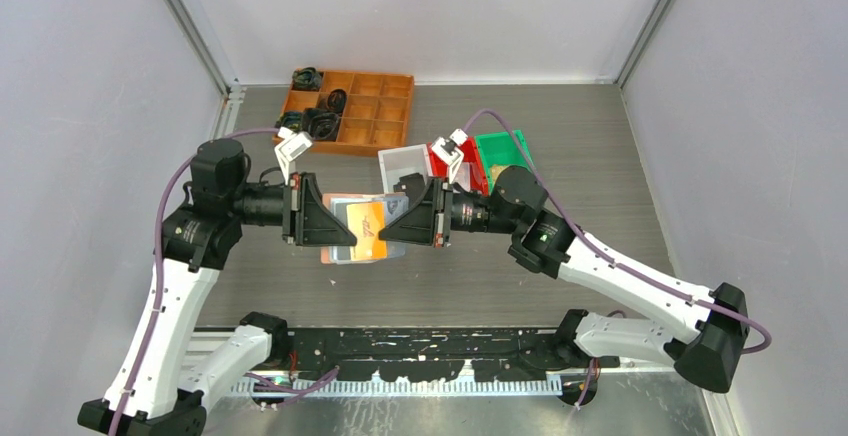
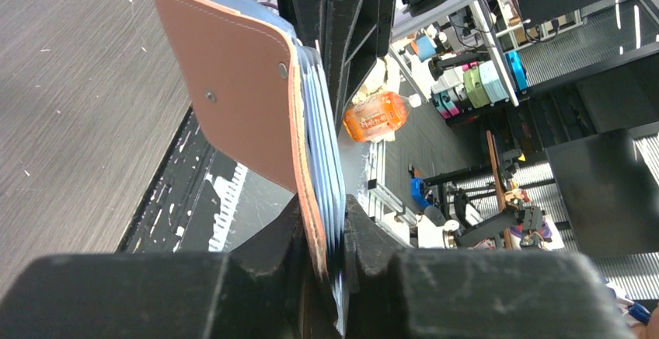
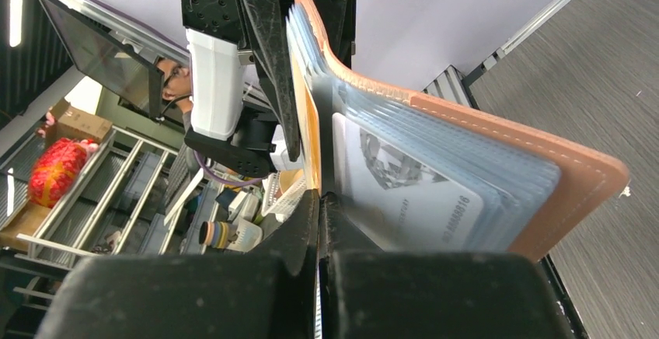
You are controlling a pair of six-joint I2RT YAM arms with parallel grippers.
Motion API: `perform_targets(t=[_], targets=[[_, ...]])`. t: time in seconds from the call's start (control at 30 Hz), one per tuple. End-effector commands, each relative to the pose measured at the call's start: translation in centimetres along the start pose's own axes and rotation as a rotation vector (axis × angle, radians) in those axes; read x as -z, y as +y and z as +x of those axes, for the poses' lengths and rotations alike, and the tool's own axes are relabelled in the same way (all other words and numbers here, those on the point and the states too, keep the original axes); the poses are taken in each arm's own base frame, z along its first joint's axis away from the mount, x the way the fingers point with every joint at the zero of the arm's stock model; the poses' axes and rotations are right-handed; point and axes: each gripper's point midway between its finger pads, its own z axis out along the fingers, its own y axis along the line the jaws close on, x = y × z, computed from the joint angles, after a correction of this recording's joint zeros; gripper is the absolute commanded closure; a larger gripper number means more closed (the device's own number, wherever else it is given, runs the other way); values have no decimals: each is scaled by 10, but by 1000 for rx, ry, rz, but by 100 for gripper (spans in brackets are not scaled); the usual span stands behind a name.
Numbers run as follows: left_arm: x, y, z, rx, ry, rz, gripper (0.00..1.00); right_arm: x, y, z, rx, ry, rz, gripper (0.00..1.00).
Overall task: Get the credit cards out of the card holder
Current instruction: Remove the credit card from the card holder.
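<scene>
While the left gripper (image 2: pixel 322 249) was clamped on one edge of the card holder (image 2: pixel 241 98), pinching its salmon-pink cover and the stack of clear bluish sleeves (image 3: pixel 466 160) together, the wallet hung in the air between the two arms, above the middle of the table (image 1: pixel 560 156). The right gripper (image 3: pixel 319 207) faced it from the other side with its fingers closed thin on what looked like the orange card (image 3: pixel 309 133) (whether it had the card alone or its sleeve as well, I could not tell). A white card (image 3: pixel 404 191) with printed digits sat in a sleeve just beside it, so the credit cards were not out yet.

I judged the step in hand to be the extraction of the first card: one arm anchoring, the other pulling. The next move called for a straight draw along the sleeve's opening, with the left grip firm enough that the holder did not swing, and a pinch fine enough to leave the plastic behind.

The tabletop was dark grey with a woodgrain look. At its far side stood an orange compartment tray (image 1: pixel 385 111) with black items in some cells, and nearer the arms a white bin (image 1: pixel 400 161), a red bin (image 1: pixel 472 171) and a green bin (image 1: pixel 497 146). Pale walls (image 1: pixel 80 76) closed the cell on three sides.
</scene>
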Motion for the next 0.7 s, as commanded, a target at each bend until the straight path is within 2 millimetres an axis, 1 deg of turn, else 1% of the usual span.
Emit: perform_targets(t=[0.0,0.13,0.2,0.23,0.3,0.4,0.5,0.6,0.67], targets=[[6,-37,-2,-112,18,97,86,5,-17,-8,29,-55,67,99],[6,-31,-7,-131,-7,62,95,15,-18,-10,36,-71,80,99],[6,-25,-10,-150,-24,25,98,20,-18,-13,39,-82,87,99],[6,-16,-11,-164,-31,-13,100,23,-18,-15,41,-87,92,99],[7,-1,-14,-196,-41,-103,100,28,-21,-18,37,-91,108,99],[13,31,-19,-230,-49,-273,100,36,-28,-23,31,-98,130,99],[24,62,-29,-263,-64,-446,100,44,-39,-28,26,-100,175,99],[41,95,-36,-295,-69,-642,100,58,-54,-38,28,-115,244,99],[52,111,-37,-314,-49,-731,100,71,-71,-45,17,-124,335,100]])
